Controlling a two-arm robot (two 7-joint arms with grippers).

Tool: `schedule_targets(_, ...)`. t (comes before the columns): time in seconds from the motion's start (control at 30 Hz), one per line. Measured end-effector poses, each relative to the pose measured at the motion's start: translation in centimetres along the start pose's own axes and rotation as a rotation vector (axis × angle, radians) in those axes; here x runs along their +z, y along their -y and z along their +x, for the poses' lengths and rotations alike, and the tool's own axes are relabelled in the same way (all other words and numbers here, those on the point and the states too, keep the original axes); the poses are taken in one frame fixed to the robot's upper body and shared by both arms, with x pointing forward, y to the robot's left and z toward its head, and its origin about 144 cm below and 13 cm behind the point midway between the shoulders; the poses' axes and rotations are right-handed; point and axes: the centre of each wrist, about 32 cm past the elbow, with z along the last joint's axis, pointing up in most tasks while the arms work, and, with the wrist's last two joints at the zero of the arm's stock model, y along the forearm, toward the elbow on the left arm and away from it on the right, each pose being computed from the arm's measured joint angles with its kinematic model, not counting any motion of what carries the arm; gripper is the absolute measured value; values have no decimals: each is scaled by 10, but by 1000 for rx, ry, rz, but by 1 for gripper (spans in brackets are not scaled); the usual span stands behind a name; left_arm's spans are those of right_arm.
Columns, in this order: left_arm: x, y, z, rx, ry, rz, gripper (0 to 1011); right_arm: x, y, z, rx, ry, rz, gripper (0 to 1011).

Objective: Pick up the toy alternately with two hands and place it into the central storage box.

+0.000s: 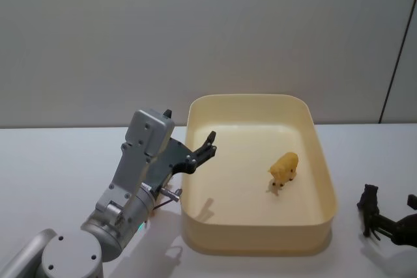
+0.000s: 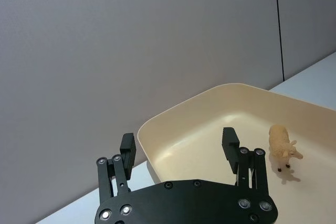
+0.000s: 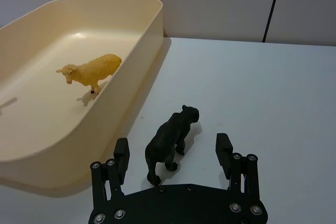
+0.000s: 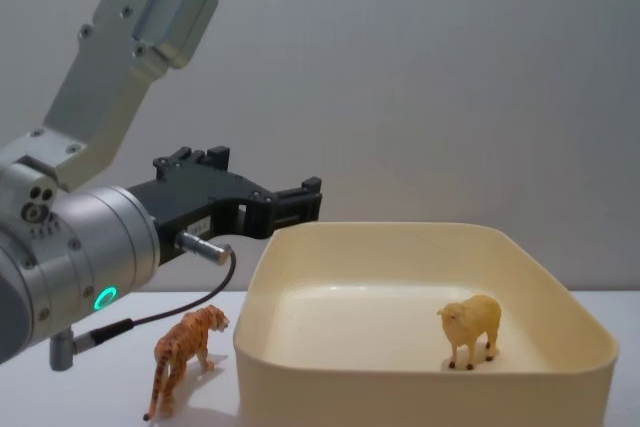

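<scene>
Grey wall [image 1: 195, 30] behind and a white table [image 3: 252, 87] below are my whole backdrop. On my right wrist feed the fingers [image 3: 223, 148] of the right gripper [image 3: 172, 145] are spread wide, and the black panther [image 3: 169, 140] stands upright on the table in the gap between them. I see it touching neither pad, though it sits closer to one finger than to the other. Its head points away from the palm. It is outside the storage box [image 1: 326, 187], just beside the right wall, and from the head camera that gripper sits low at the table on the right side. On the left wrist feed the fingers [image 2: 229, 140] of the left gripper [image 2: 178, 141] are also spread wide and hold nothing. That gripper hangs above the left side of the box: one finger is over the inside floor, the other is outside the wall, and the rim runs between them. Inside the box I see a pale yellow sheep [image 1: 285, 168] on its feet in the right half, near the right wall and well apart from the left fingers. From the chest camera a tiger [image 4: 183, 347] stands on the table just outside the left wall, under the left arm, with a dark cable [image 4: 190, 307] looping from the silver wrist above it. That box wall stands between the tiger and the sheep.
</scene>
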Motion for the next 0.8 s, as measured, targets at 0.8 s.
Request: schedule_targets(0.8,0,0,0,0,0,0,1002,-8,-39,-15,-20,17,-37,1001)
